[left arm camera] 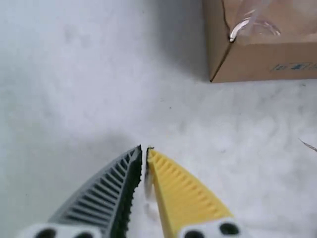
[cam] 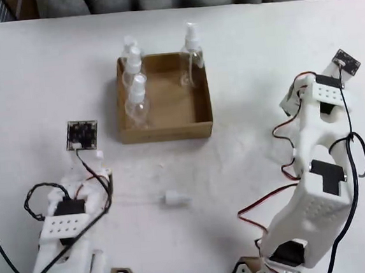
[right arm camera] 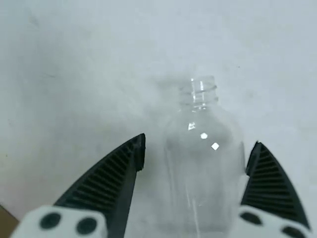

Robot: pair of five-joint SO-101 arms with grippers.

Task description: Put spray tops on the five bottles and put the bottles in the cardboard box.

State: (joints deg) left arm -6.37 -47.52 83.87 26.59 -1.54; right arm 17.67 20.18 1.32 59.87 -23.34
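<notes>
- Progress: four clear bottles with spray tops fitted appear to stand in the cardboard box, three along one side and one in a far corner.
- Outstanding: the fifth bottle is uncapped, with its threaded neck bare. It still needs its top and boxing.
- Remaining spray top lies on the desk in front of the box, its thin tube trailing sideways.
- Right hand: ribbed black fingers apart, straddling the uncapped bottle.
- Left hand: ribbed grey and yellow fingers together, near a box corner. I cannot tell whether they pinch anything.
- Materials: glossy transparent plastic, matte brown card, white desk.
</notes>
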